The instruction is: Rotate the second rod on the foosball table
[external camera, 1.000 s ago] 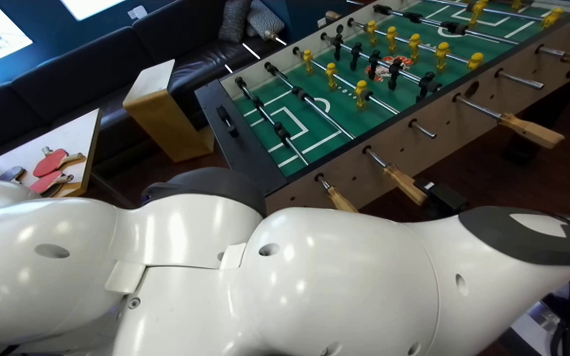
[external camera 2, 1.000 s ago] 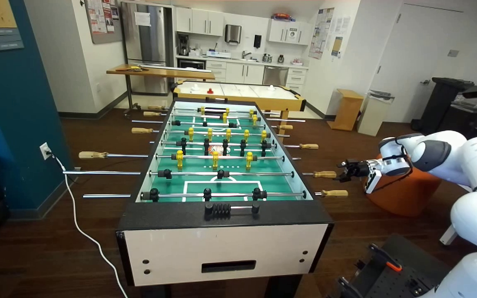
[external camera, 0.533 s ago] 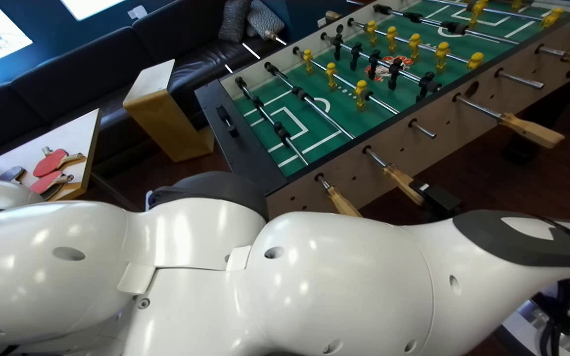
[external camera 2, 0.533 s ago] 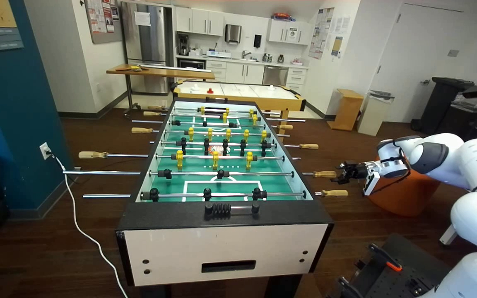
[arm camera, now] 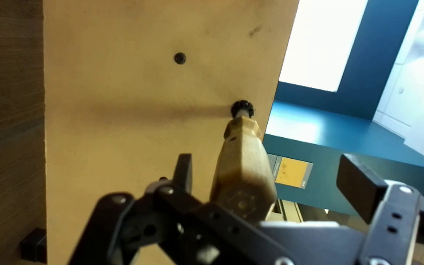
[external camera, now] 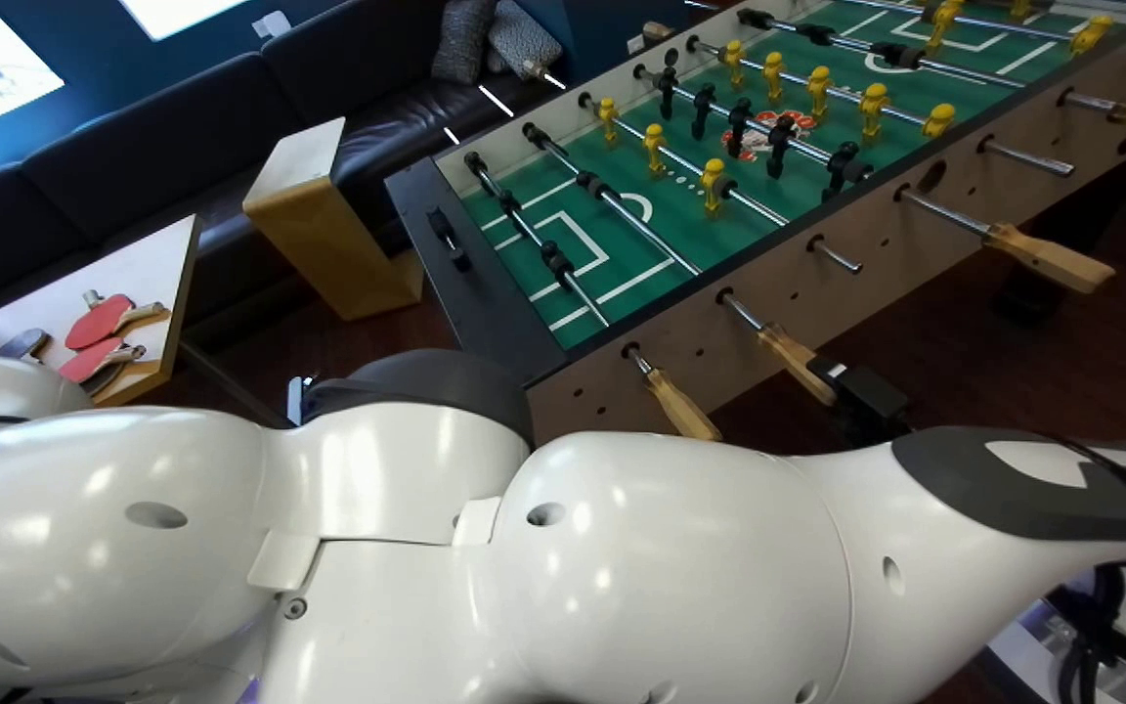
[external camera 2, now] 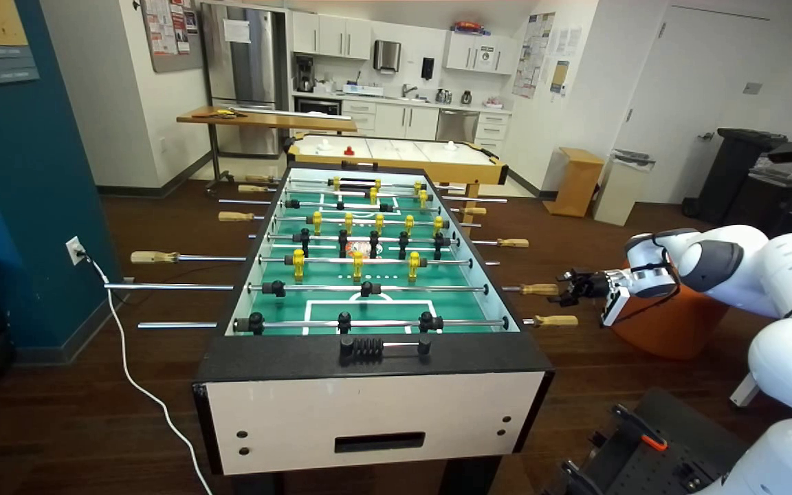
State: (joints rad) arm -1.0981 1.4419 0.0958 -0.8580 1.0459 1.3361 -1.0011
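In the last second the fingers [arm camera: 363, 187] had edged slightly lower and nearer the handle [arm camera: 244, 162], which suggested the end of the approach, with no grip made yet. They stood wide, flat and black, and the wrist view showed the handle between them, a gap on each side, closer to one; it was tapered, faceted tan wood with a blunt end. Straight ahead of the fingers, the second rod [external camera 2: 327, 289], thin shiny metal, ran through a black ring [arm camera: 242, 107] into the foosball desk [arm camera: 116, 154], whose side was smooth tan board dotted with dark bolts [arm camera: 180, 58]. The rod's chunky black players [external camera 2: 366, 289] had not turned, so the rotation had probably not begun. Below them spread the flat green pitch [external camera 2: 396, 311], and past the desk, farthest from the fingers, rose a blue wall [arm camera: 324, 162].
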